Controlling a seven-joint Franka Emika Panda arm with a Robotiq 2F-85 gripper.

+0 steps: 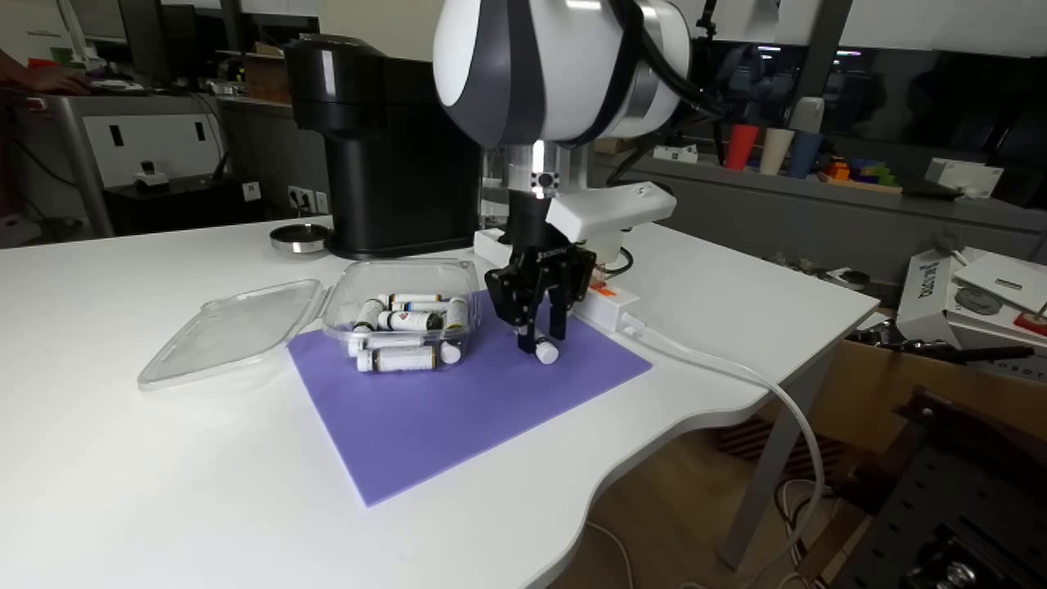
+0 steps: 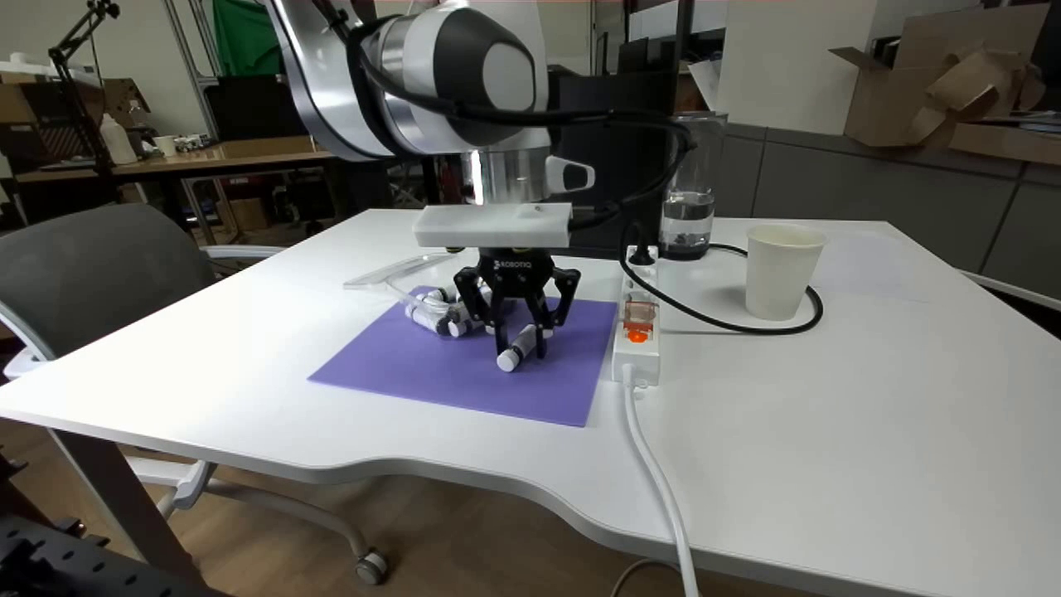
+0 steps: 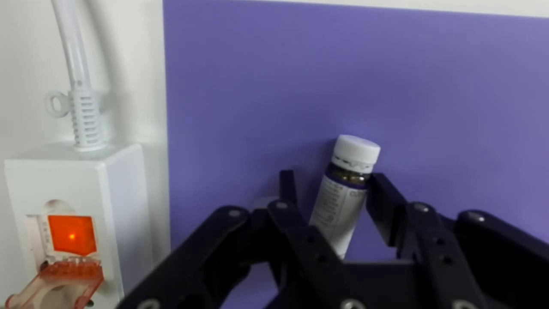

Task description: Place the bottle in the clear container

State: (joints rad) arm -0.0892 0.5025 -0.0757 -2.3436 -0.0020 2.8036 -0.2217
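Note:
The bottle (image 3: 341, 210) is small, with a white label, a dark neck and a white cap. It lies on a purple mat (image 1: 442, 433) and also shows in both exterior views (image 1: 546, 352) (image 2: 517, 348). My gripper (image 3: 332, 178) is low over the mat with its fingers on either side of the bottle. In the wrist view, a gap shows between the left finger and the bottle; the right finger is close to the neck, and contact is unclear. The clear container (image 1: 360, 286) stands open at the mat's back edge and holds several similar bottles (image 1: 409, 320).
The container's lid (image 1: 233, 331) lies folded out on the table. A white power strip (image 2: 637, 365) with a cable lies beside the mat. A tall black machine (image 1: 384, 155) stands behind the container. A paper cup (image 2: 779, 274) stands beyond the strip.

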